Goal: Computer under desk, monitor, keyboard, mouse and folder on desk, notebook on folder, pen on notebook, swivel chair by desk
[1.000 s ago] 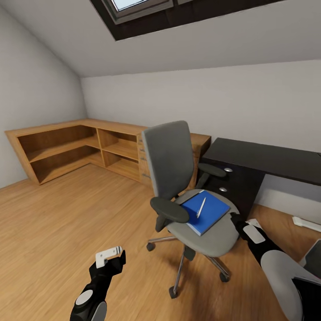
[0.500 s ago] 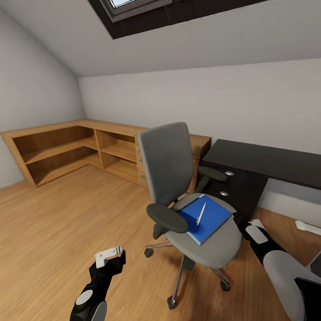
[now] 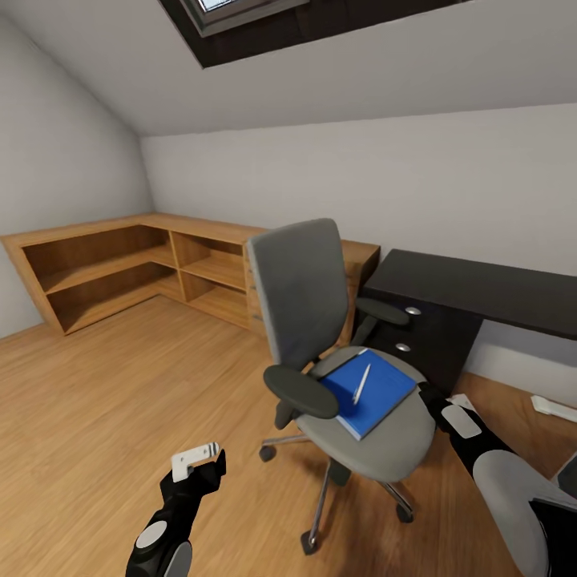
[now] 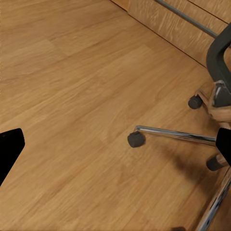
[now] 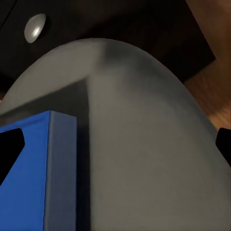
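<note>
Right wrist view: right tool (image 5: 115, 139) open, empty.

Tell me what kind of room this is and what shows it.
Likely an attic room used as a home office: a sloped ceiling with a skylight, a dark desk with drawers, a grey swivel chair, and low wooden corner shelving on a wood floor.
</note>
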